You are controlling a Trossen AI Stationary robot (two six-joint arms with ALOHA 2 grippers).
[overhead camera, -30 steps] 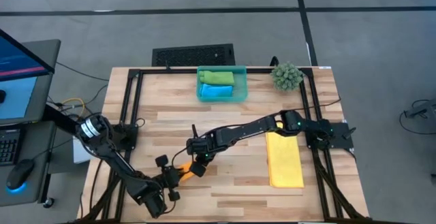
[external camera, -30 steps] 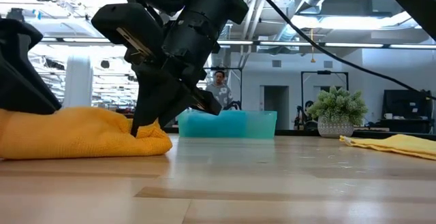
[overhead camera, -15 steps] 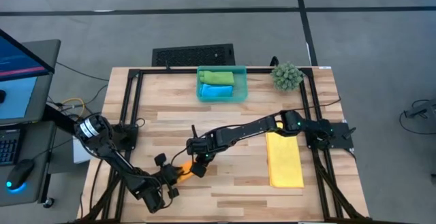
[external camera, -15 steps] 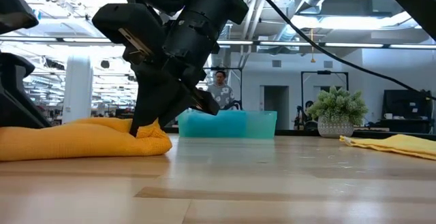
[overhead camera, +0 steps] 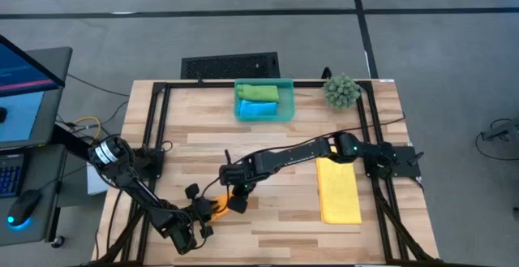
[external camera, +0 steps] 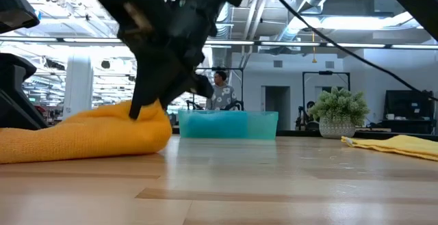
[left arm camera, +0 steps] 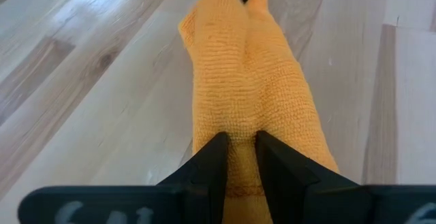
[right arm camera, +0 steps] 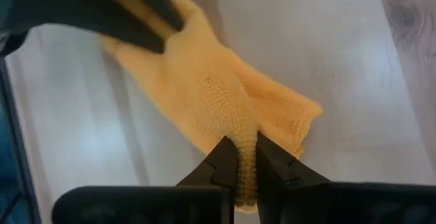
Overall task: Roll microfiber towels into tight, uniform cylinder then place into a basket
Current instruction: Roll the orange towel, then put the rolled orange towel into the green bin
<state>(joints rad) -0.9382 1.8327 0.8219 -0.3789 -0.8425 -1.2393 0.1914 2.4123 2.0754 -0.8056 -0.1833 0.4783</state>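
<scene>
The soft orange microfiber towel [overhead camera: 219,204] lies bunched on the light wooden bench [overhead camera: 268,149], near the front edge and left of centre, stretched between both arms. The left pincer [left arm camera: 238,142] is clamped on one end of this towel, its dark fingers pressed together with a fold of cloth between them. The right pincer [right arm camera: 246,157] is clamped on the opposite end, its fingers likewise closed on a narrow pinch of fabric. In the low view the right-hand end of the orange towel [external camera: 89,133] is raised off the bench surface under the right arm, while the remainder rests on the wood.

The small translucent teal rectangular plastic basket [overhead camera: 286,98] stands at the rear of the bench, centre. Inside it lie a rolled green towel [overhead camera: 258,93] toward the back and a rolled bright blue towel [overhead camera: 258,110] just in front, touching each other.

A flat yellow rectangular towel [overhead camera: 338,191] lies on the right part of the bench, well apart from the basket. A spiky green plant ball [overhead camera: 341,91] stands at the rear right corner.
</scene>
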